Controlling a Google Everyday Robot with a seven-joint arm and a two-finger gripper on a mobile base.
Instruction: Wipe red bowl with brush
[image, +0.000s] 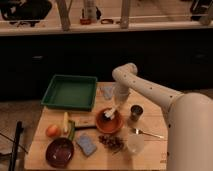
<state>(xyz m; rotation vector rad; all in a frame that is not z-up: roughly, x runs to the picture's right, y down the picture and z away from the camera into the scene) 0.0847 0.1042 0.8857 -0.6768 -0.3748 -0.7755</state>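
The red bowl (109, 122) sits in the middle of the wooden table, left of the metal cup (136, 111). My gripper (115, 109) hangs over the bowl's far right part, pointing down from the white arm. It is shut on the brush (110, 113). The brush's white handle slants down into the bowl. Its dark head is low inside the bowl and hard to make out.
A green tray (70, 92) lies at the back left and a pale cloth (107, 91) behind the bowl. A fork (148, 133) and clear cup (134, 144) are at the right front. A maroon bowl (60, 152), blue sponge (86, 145), fruit (52, 131) and dark-handled tool (82, 125) are at the left front.
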